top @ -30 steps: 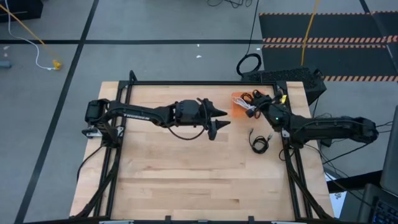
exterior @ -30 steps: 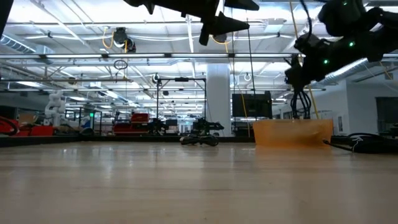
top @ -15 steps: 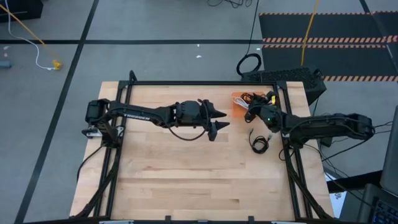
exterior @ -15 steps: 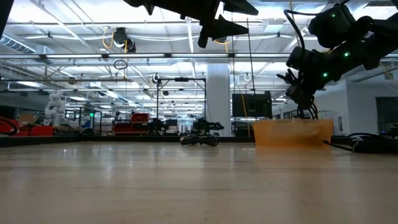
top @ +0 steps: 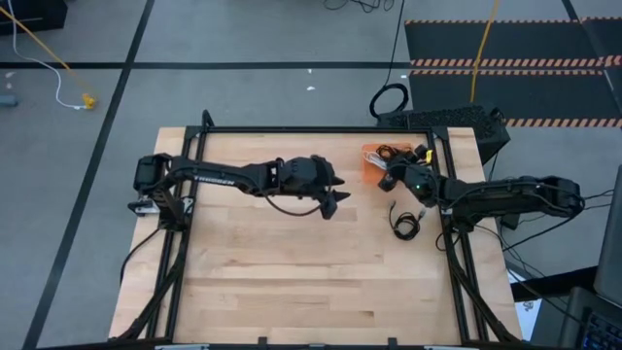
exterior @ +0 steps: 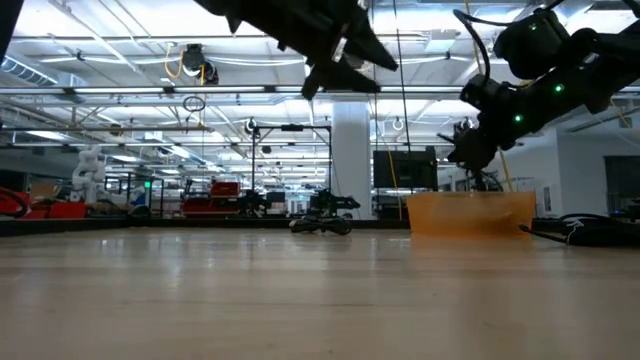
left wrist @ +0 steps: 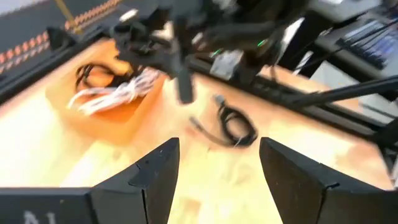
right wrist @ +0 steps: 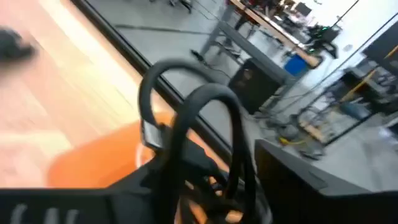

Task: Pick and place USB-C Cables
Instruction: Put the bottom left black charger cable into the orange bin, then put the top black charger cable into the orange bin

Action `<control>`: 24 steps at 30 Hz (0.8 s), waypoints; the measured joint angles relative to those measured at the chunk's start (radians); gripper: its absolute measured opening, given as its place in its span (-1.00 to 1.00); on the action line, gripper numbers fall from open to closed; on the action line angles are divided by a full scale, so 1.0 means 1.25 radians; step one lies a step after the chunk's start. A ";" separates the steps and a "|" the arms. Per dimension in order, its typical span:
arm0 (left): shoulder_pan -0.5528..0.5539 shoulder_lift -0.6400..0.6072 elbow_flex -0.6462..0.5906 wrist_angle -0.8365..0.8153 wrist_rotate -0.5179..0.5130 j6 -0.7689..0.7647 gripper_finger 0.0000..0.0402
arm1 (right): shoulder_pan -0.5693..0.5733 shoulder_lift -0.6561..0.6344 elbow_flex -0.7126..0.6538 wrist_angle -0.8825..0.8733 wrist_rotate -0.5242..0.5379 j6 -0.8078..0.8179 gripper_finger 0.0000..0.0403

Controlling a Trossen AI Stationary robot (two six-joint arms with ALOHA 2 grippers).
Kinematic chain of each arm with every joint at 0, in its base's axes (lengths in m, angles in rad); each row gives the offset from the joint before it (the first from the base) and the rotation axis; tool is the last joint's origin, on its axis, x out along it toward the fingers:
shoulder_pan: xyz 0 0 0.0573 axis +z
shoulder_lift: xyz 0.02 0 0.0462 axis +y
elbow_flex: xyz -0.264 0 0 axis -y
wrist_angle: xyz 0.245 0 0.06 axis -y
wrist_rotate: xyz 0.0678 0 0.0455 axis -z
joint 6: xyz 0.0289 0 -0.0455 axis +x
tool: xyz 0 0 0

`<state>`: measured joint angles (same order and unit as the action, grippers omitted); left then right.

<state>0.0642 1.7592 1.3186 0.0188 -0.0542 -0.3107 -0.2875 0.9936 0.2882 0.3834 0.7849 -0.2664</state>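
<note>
Cable being released over shallow orange plastic bin (top: pixel 372 161).
Right gripper (top: pixel 389 175), opening to release black looped USB-C cable (right wrist: pixel 205 134), hangs above the bin; another black coil (top: pixel 404 224) lies at its five o'clock. Left gripper (top: pixel 334 194), fingers spread, empty, mid-table.

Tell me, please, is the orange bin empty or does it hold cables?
It holds cables: the left wrist view shows a white cable and a black cable coiled inside the orange bin.

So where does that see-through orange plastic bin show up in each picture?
High view: orange bin at the table's far right, beside the right tool.
Low view: right of centre.
Left wrist view: upper left.
Right wrist view: low, behind cables.
Shared landmark: the white cable inside.
</note>
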 joint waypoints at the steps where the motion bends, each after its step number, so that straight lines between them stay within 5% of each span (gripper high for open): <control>1: 0.005 0.000 0.000 -0.016 0.000 -0.009 0.11 | 0.001 0.000 0.000 0.005 -0.015 0.019 -0.05; 9: 0.036 0.001 0.000 -0.085 -0.001 -0.026 0.11 | 0.002 -0.012 0.000 0.006 -0.130 0.188 0.24; 13: 0.060 0.001 0.000 -0.130 -0.001 -0.022 0.11 | 0.001 -0.034 0.000 -0.020 -0.168 0.324 0.27; 19: 0.103 0.001 0.000 -0.217 -0.001 -0.020 0.11 | 0.001 -0.074 0.000 -0.100 -0.357 0.559 0.27; 24: 0.136 0.001 0.000 -0.251 -0.001 0.036 0.11 | 0.001 -0.102 0.000 -0.128 -0.424 0.627 0.27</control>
<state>0.2338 1.7603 1.3186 -0.2948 -0.0551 -0.2654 -0.2859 0.8658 0.2881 0.2237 0.2545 0.5179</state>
